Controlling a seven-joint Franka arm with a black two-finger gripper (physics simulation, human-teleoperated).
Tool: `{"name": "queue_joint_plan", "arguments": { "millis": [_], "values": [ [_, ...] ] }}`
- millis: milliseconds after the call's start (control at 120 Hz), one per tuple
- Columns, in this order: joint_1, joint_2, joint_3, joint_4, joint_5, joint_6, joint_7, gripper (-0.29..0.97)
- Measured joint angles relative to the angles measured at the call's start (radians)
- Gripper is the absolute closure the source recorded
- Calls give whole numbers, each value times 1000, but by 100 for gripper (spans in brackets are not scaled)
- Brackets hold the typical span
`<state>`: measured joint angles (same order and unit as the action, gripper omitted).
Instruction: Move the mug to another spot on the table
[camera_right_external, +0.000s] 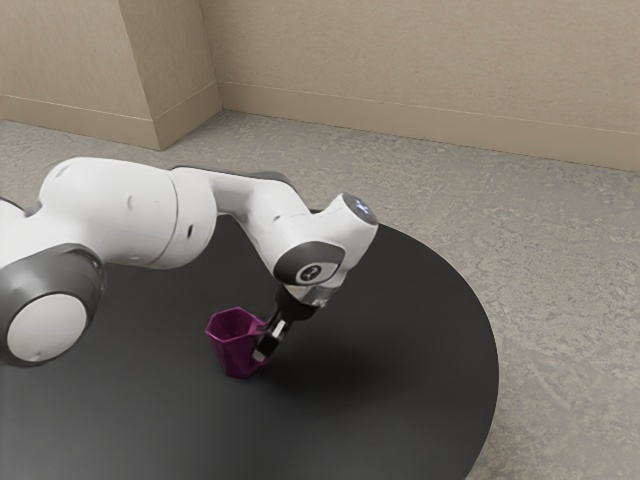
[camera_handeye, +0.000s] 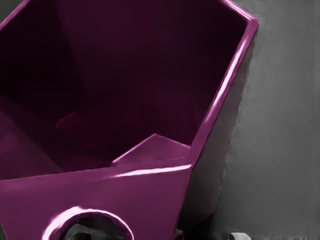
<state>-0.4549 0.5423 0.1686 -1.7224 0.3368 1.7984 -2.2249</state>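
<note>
Just at the purple mug — on its exterior-view right side — hangs the tool, grip unreadable.

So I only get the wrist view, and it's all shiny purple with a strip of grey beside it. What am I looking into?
Observer: That's a purple mug. In the exterior view it stands on a round black table.
Operator: And where is the hand?
Observer: The hand is low beside the mug, on the side toward the exterior view's right. The white arm reaches in from that view's left.
Operator: Could the mug fall off the table?
Observer: That seems unlikely where it is now. It sits well in from the table's edge, and the grey floor starts only beyond that edge.
</note>
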Motion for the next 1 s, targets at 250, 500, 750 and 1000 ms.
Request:
{"name": "queue_joint_plan", "arguments": {
  "millis": [250, 500, 750, 1000],
  "values": [
    [20, -17, 7, 0, -103, 167, -6, 13],
    [44, -147, 9, -17, -239, 294, 120, 5],
    [89, -357, 41, -23, -266, 220, 636, 3],
    [223, -560, 6, 22, -290, 37, 1140, 2]
  ]
}}
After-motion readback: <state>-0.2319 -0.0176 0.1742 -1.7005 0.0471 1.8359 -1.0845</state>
